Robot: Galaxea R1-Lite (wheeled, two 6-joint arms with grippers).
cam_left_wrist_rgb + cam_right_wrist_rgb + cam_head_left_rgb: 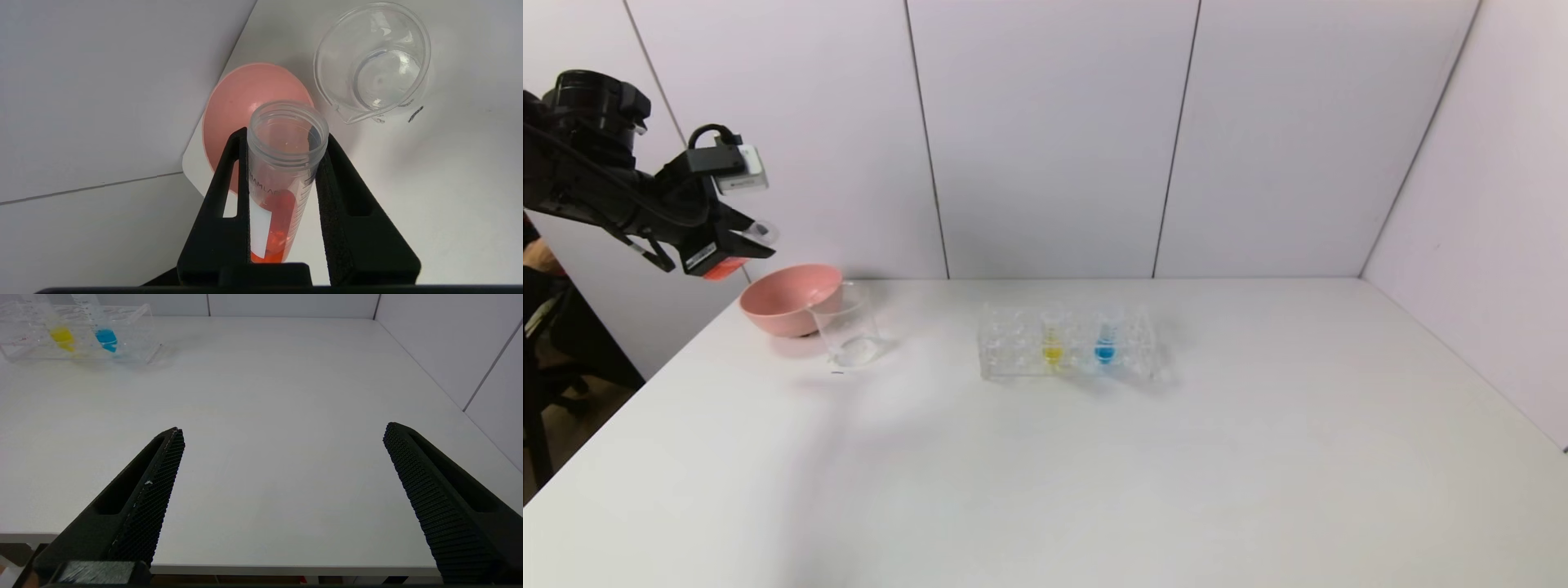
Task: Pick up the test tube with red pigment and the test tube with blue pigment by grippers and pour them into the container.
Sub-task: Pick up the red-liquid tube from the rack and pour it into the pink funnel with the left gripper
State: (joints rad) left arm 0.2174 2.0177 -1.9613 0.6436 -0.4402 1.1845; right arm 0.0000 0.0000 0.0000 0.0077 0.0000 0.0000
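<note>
My left gripper (737, 245) is raised at the far left, above the pink bowl, and is shut on the test tube with red pigment (282, 179). The tube is tilted and its open mouth points toward the bowl and the container. Orange-red liquid sits at its bottom end (267, 253). The container (846, 325), a clear glass beaker, stands on the table just right of the bowl; it also shows in the left wrist view (374, 61). The test tube with blue pigment (1105, 341) stands in the clear rack (1068, 351). My right gripper (282, 435) is open and empty over the table's front edge.
A pink bowl (788, 300) sits at the table's back left, touching or nearly touching the beaker. A yellow-liquid tube (1053, 343) stands in the rack left of the blue one. White walls close the back and right side.
</note>
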